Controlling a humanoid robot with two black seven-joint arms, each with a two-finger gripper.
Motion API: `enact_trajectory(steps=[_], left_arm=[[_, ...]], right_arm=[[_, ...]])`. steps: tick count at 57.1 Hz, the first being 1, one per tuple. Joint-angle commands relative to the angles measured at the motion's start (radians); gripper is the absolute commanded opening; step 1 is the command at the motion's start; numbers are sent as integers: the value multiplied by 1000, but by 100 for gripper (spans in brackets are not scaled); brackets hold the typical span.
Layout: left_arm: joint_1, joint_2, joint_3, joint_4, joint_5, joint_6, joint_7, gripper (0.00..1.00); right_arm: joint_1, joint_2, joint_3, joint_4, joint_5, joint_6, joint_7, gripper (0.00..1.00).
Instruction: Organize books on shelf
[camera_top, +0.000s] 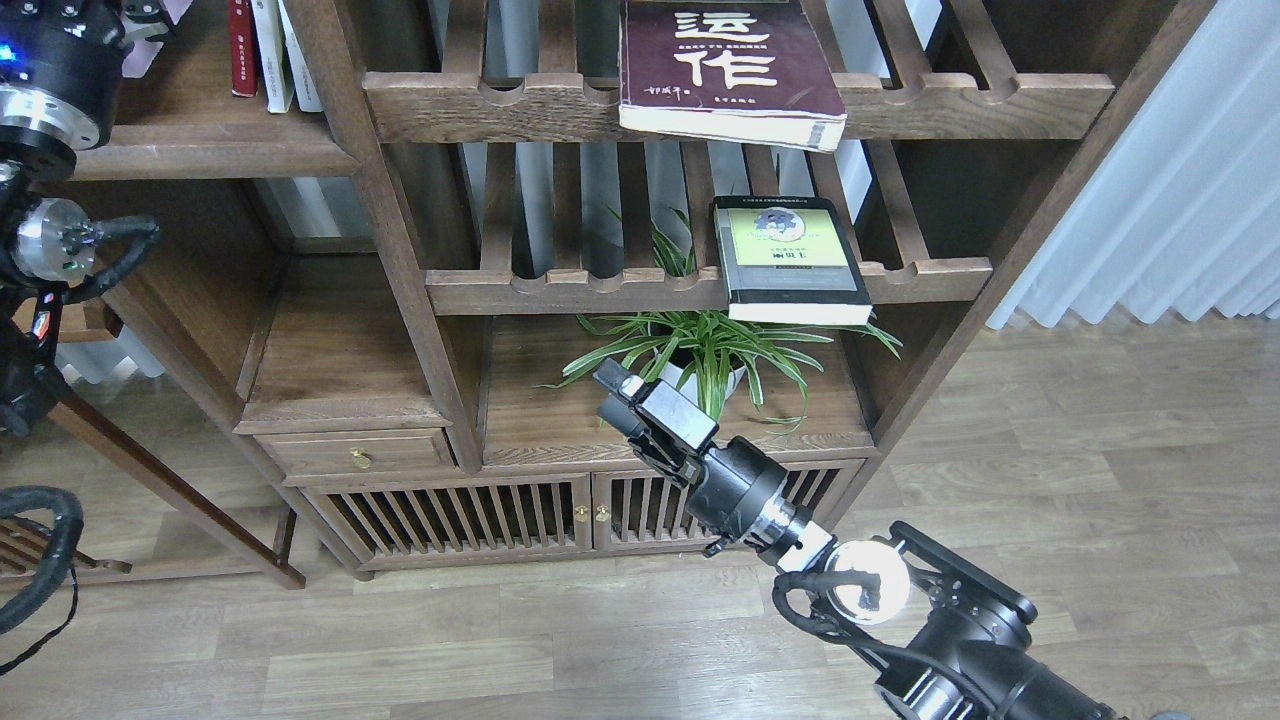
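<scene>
While maroon book (728, 70) overhangs its rail | right gripper (612, 383) state unclear, free air | left gripper partly seen

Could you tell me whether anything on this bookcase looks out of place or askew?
Yes. The maroon book lies flat and slightly skewed on the upper slatted rack, overhanging its front rail. The yellow-green book likewise lies flat across the lower slatted rack, while the slim volumes stand upright.
</scene>
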Motion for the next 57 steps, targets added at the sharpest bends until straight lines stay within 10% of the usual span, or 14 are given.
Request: enact_trajectory(steps=[1,32,57], left_arm=[[0,-3,25,22,0,0,-16,1],[-9,9,122,32,-21,0,-18,44],[-8,36,107,-37,-23,-2,-39,51]], right_arm=[[3,0,2,1,0,0,0,98],[-3,-5,0,1,2,0,0,98],[-14,-6,-2,1,0,0,-2,98]])
